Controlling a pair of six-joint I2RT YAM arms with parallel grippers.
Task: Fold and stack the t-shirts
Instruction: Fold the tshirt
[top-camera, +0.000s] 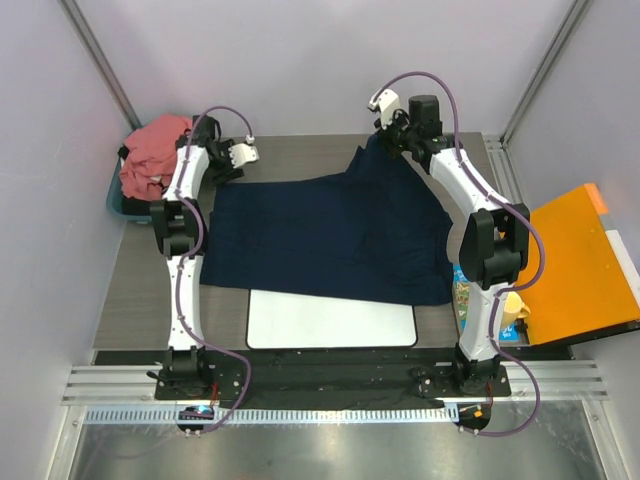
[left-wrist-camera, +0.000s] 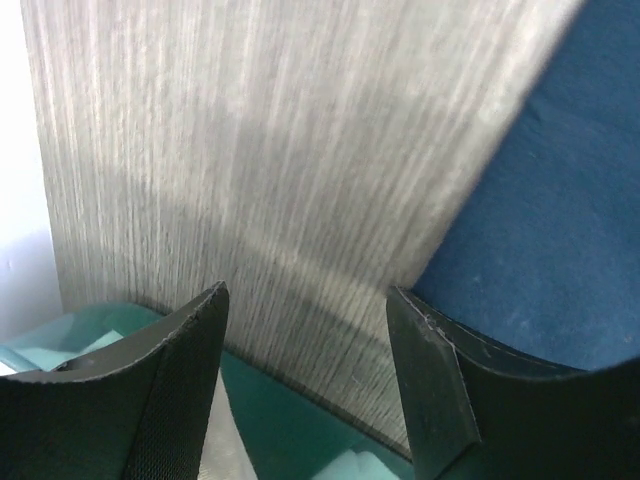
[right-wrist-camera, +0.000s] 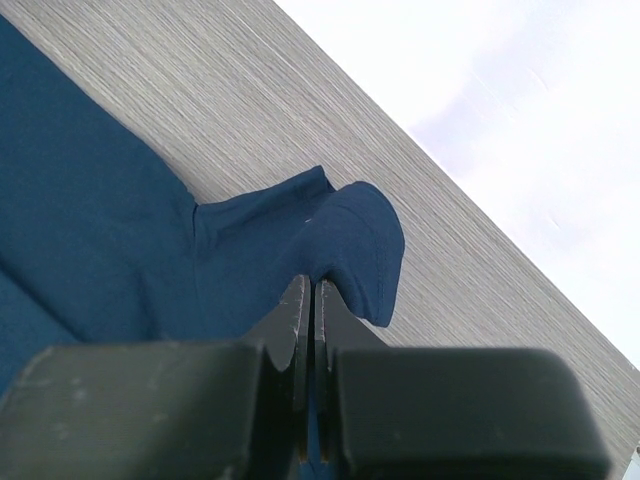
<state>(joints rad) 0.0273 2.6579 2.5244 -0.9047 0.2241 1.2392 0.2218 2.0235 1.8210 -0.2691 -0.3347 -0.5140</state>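
Surveying from the left: the pink shirt (top-camera: 155, 150) lies bunched in a teal bin (top-camera: 117, 205) at the far left corner of the table (top-camera: 130, 300), unfolded, with neither arm on it. Just to its right, the left gripper (top-camera: 243, 153) hovers over bare tabletop beside the far left corner of the navy shirt (top-camera: 330, 235). The wrist view shows its fingers (left-wrist-camera: 150, 390) spread apart with nothing between them and the blue cloth off to one side.

The navy shirt occupies the centre of the table, laid out mostly flat. Its near edge lies over the far part of the white mat (top-camera: 330, 322).

At the shirt's far right corner, the right gripper (top-camera: 385, 132) has its fingers pressed together on a sleeve or corner of the navy cloth, which is drawn up into a peak. An orange panel (top-camera: 575, 260) sits beyond the right edge, untouched.

Assessment: the task is at an early stage. The navy shirt appears spread out for folding, but no finished fold is evident. The pink shirt is not yet out of the bin, and nothing is stacked. Outstanding items are folding the navy shirt, fetching and folding the pink one, and stacking the pair.
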